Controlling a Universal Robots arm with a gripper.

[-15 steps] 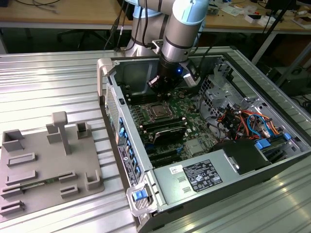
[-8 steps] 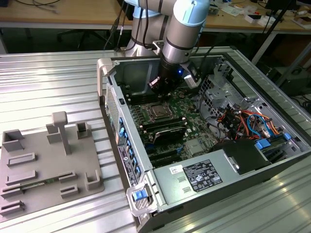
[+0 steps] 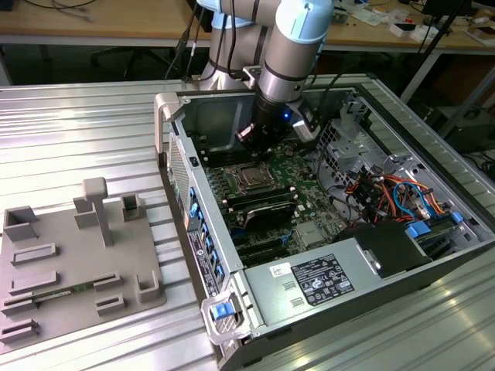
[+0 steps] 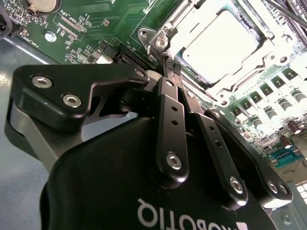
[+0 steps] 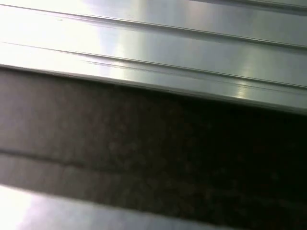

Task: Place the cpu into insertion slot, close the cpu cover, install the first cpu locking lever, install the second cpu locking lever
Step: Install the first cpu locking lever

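Note:
The cpu (image 4: 218, 45) shows its silvery-grey top inside the insertion slot (image 3: 252, 179) on the green board. The cpu cover (image 4: 217, 89), a thin metal frame, lies flat around it. In the second wrist view my gripper (image 4: 168, 67) is shut, its two black fingers (image 4: 170, 120) pressed together with nothing seen between them. The tips sit right at one corner of the socket frame, beside a screw (image 4: 158, 43). In the exterior view the gripper (image 3: 249, 141) hangs just above the far edge of the socket, inside the open computer case.
A labelled grey power-supply box (image 3: 317, 282) fills the case's near end. Long black memory slots (image 3: 259, 205) lie beside the socket, with cables (image 3: 394, 193) on the exterior view's right. A grey fixture plate (image 3: 69, 263) lies on the ribbed metal table (image 5: 153, 43).

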